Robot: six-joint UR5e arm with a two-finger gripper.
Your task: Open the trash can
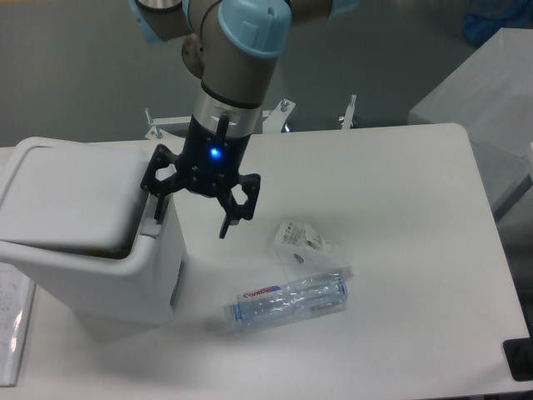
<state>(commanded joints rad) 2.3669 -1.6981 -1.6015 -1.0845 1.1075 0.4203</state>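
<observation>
**Open hand at the trash can's latch edge**

At the far left edge, a flat clear-covered sheet (15, 333) lies on the surface (400, 183), cut off by the frame so its markings cannot be read. Just right of it stands the trash can (92, 250), a large white bin filling the space left of and below the hand. Its lid (71, 196) is tilted, with a dark gap showing along the lower right edge above the body; what lies inside is hidden.

The hand (190, 208) hangs from the arm (237, 50) over the bin's right rim, a blue light glowing on its black body. Its fingers are spread wide and hold nothing. The left finger (158, 196) reaches down at the slot on the bin's rim, partly masking it, and whether it touches is hard to say; the right finger (229, 221) hangs over bare surface beside the bin.

Right of and below the hand lies a crumpled clear wrapper (300, 240), and just below it a clear plastic bottle (287, 302) on its side.
</observation>
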